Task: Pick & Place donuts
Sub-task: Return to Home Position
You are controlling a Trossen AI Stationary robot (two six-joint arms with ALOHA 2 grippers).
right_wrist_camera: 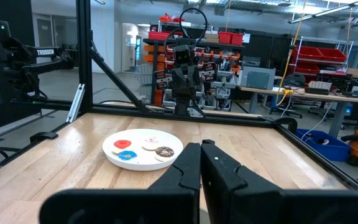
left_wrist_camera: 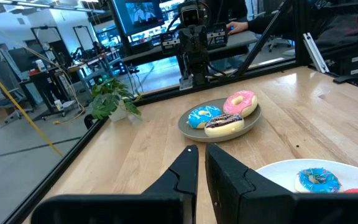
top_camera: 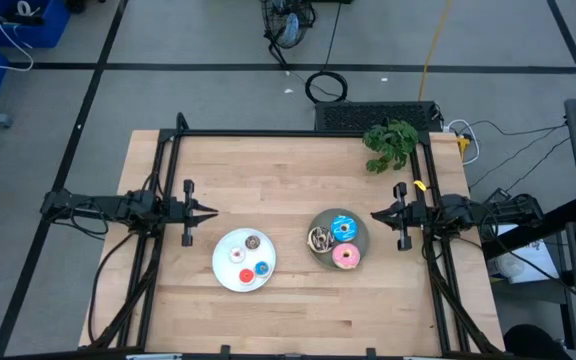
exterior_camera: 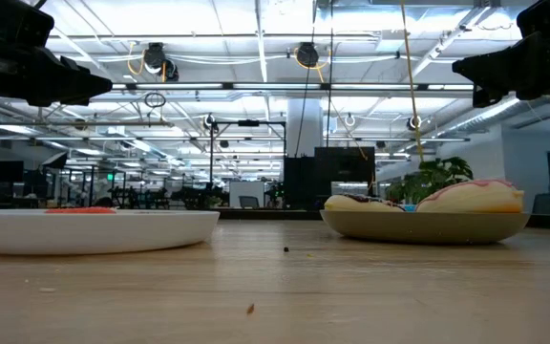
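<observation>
Closest to the lenses are our own dark fingers: the left claw [left_wrist_camera: 202, 149] and the right claw [right_wrist_camera: 201, 144] are each pressed closed on nothing. Seen from above, each hangs at its own side of the desk [top_camera: 288, 170], pointing inward, well apart from the plates. The blue sprinkled donut [top_camera: 344, 227], the chocolate donut [top_camera: 320, 238] and the pink donut [top_camera: 346, 257] lie on the gray plate [left_wrist_camera: 185, 129] to the right. The small donuts [top_camera: 262, 268] lie on the white plate [top_camera: 224, 268] to the left. We judge the sorting done and only the homing left. To do it well, we should draw each arm straight back toward its own side, held high. Neither should sweep across a plate or the plant [top_camera: 390, 145] at the far right.
</observation>
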